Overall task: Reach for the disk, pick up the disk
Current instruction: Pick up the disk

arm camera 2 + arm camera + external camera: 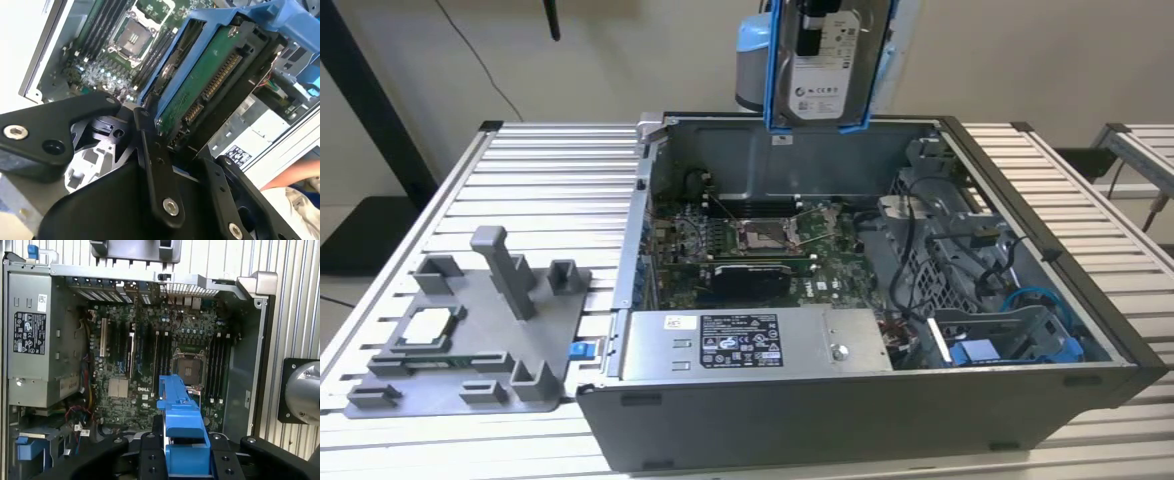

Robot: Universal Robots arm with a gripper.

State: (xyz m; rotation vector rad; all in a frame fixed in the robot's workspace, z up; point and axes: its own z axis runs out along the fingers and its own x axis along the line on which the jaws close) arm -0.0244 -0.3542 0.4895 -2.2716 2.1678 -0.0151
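The disk (pixel 827 75), a silver drive with a white label in a bright blue bracket, hangs upright in the air above the back wall of the open computer case (pixel 854 420). My gripper (pixel 185 460) is shut on the disk. Its black fingers (pixel 150 460) press the disk's flat faces from both sides. In the second wrist view the disk's green circuit-board underside (pixel 210 85) and its connector sit between the fingers (pixel 155 165). The motherboard (pixel 150 365) lies well below the disk.
A grey power supply box (pixel 747 345) with a sticker sits at the case's front. Cables and a blue drive bay (pixel 1014 345) fill the case's right side in the exterior view. A grey fixture (pixel 467 340) holding a small chip lies on the slatted table (pixel 547 170). A person's arm (pixel 295 175) is beside the case.
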